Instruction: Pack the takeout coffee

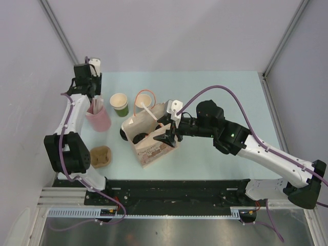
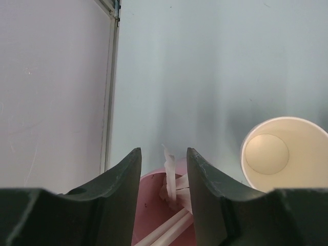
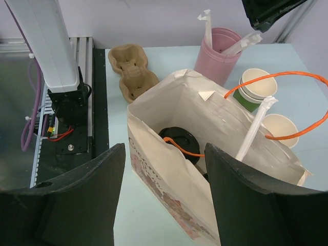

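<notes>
The green-sided cup (image 1: 119, 104) stands open and lidless at the back left, cream inside; it also shows in the right wrist view (image 3: 256, 86). A second open cup (image 1: 143, 101) (image 3: 279, 128) stands right of it, behind the bag. A black lid (image 3: 178, 139) lies inside the open beige bag (image 1: 154, 143). A wrapped straw (image 3: 255, 130) leans in the bag. My right gripper (image 1: 168, 136) (image 3: 164, 169) is open, its jaws on either side of the bag's near wall. My left gripper (image 1: 94, 97) (image 2: 164, 161) is open just above the pink cup of straws (image 2: 154, 205), a straw tip between the jaws.
The pink cup (image 1: 98, 119) stands at the left, next to the green cup. A brown pulp cup carrier (image 1: 101, 156) lies at the near left. A dark round thing (image 1: 124, 134) sits at the bag's left side. An orange handle (image 3: 287, 82) loops over the two cups.
</notes>
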Controlling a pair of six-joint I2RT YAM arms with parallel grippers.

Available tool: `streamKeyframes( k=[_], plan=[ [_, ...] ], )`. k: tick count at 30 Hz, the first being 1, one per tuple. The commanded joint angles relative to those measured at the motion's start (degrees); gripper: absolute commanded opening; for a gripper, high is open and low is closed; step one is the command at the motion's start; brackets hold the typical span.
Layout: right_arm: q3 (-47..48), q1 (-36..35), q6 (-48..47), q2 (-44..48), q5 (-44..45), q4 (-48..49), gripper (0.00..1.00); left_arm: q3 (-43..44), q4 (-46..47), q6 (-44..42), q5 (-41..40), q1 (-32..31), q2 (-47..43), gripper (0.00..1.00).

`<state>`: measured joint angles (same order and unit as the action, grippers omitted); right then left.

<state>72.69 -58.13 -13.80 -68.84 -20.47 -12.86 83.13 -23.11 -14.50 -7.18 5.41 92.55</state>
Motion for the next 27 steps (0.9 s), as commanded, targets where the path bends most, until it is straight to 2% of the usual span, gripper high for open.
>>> streamKeyframes(
  k=[1, 5, 11, 13, 16, 17, 19, 23, 27],
  plan=[
    [0.44, -0.58, -0.17, 0.64, -0.62, 0.3, 0.68, 0.8, 1.32, -0.17, -2.13, 0.83, 0.78, 0.45],
    [0.44, -0.76, -0.61, 0.72, -1.41, -0.14, 0.68, 1.24, 1.93, -0.44, -2.14, 1.01, 2.01, 0.45],
    [0.44, -1.2, -0.96, 1.34, -1.24, -0.85, 0.68, 0.89, 2.46, 0.0, -0.91, 1.62, 3.86, 0.4],
    [0.44, -1.28, -1.14, 1.69, -1.15, -1.2, 0.68, 0.45, 2.9, 0.79, 1.11, 2.32, 3.6, 0.35],
    [0.53, -1.37, -1.05, 1.95, -1.15, -1.46, 0.68, 0.28, 3.16, 0.97, 1.82, 2.76, 3.07, 0.16],
    [0.53, -1.37, -1.05, 1.95, -1.15, -1.38, 0.68, 0.19, 3.25, 0.88, 2.17, 2.76, 2.55, 0.07],
    [0.44, -1.55, -1.05, 2.04, -1.15, -1.55, 0.68, 0.01, 3.43, 0.62, 2.52, 2.85, 2.02, 0.0],
    [0.44, -1.81, -0.88, 2.39, -1.15, -1.29, 0.68, -1.3, 3.25, 0.97, 3.13, 3.03, -0.79, 0.0],
    [0.44, -2.08, -0.35, 3.01, -1.85, -0.06, 0.68, -4.2, 3.25, 0.44, 5.42, 2.85, -10.52, 0.0]
  ],
)
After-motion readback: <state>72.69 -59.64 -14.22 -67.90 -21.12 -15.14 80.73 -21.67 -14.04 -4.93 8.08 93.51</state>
